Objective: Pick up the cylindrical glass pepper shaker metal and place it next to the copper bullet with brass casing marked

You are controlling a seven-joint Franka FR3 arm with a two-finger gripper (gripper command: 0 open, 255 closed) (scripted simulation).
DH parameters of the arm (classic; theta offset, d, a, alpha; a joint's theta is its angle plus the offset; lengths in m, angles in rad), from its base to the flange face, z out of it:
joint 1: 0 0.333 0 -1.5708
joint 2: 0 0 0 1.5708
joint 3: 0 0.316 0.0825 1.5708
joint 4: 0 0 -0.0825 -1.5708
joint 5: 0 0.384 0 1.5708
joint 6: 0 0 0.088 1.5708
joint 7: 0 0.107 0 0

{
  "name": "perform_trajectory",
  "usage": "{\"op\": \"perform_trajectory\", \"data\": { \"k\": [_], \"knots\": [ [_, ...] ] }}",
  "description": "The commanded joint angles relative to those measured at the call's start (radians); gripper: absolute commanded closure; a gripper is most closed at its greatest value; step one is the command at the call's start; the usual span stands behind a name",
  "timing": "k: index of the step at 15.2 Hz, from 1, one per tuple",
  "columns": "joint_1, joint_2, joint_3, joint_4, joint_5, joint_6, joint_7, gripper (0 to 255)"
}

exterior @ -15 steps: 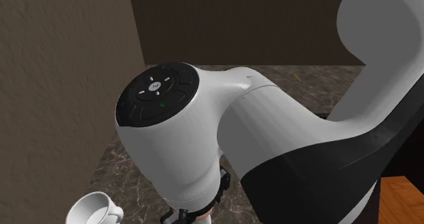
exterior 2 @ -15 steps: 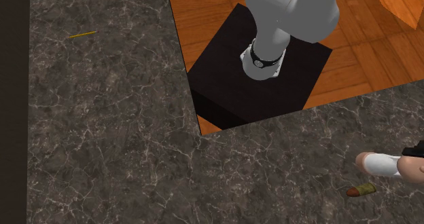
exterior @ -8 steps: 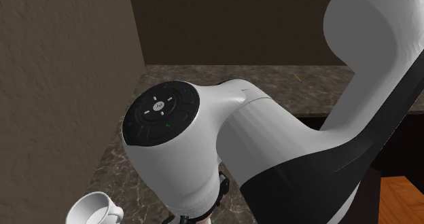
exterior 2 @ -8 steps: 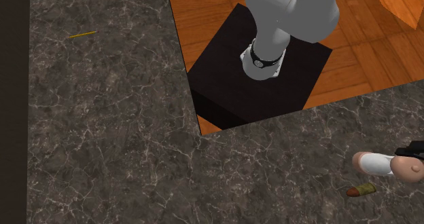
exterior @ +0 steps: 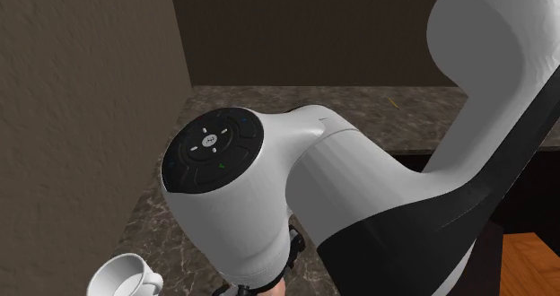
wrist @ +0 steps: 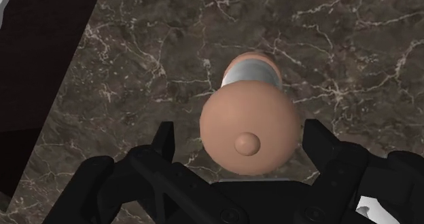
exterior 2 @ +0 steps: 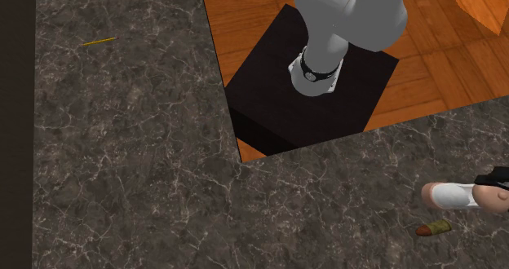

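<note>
The pepper shaker (wrist: 250, 124) has a tan domed cap with a small knob and a pale glassy body, and I see it end on. It stands between the black fingers of my gripper (wrist: 241, 140). The fingers are apart, open, with a gap showing on either side of the cap. In the second exterior view the shaker (exterior 2: 447, 196) is near the right edge over the dark marble counter (exterior 2: 122, 161). The copper bullet with its brass casing (exterior 2: 433, 227) lies on the counter a short way from it. I cannot tell whether the shaker's base touches the counter.
The black stand (exterior 2: 269, 88) sits in the counter's cut-out over an orange wooden floor. A thin yellow stick (exterior 2: 98, 41) lies far off on the counter. A white cup (exterior: 124, 276) sits at the shoulder view's lower left, near a brown wall (exterior: 81, 97).
In the shoulder view the arm has sunk lower. In the second exterior view the shaker has shifted slightly to the left, closer above the bullet. Over the last half second little has moved.
</note>
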Motion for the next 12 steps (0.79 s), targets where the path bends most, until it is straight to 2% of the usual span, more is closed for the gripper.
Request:
{"op": "perform_trajectory", "data": {
  "k": [1, 5, 12],
  "knots": [
    [0.0, 0.0, 0.0, 0.0, 0.0, 0.0, 0.0, 0],
    [-0.008, -0.06, -0.009, 0.11, 0.057, -0.126, -0.045, 0],
    [-0.007, -0.059, -0.01, 0.11, 0.057, -0.126, -0.045, 0]
  ]
}}
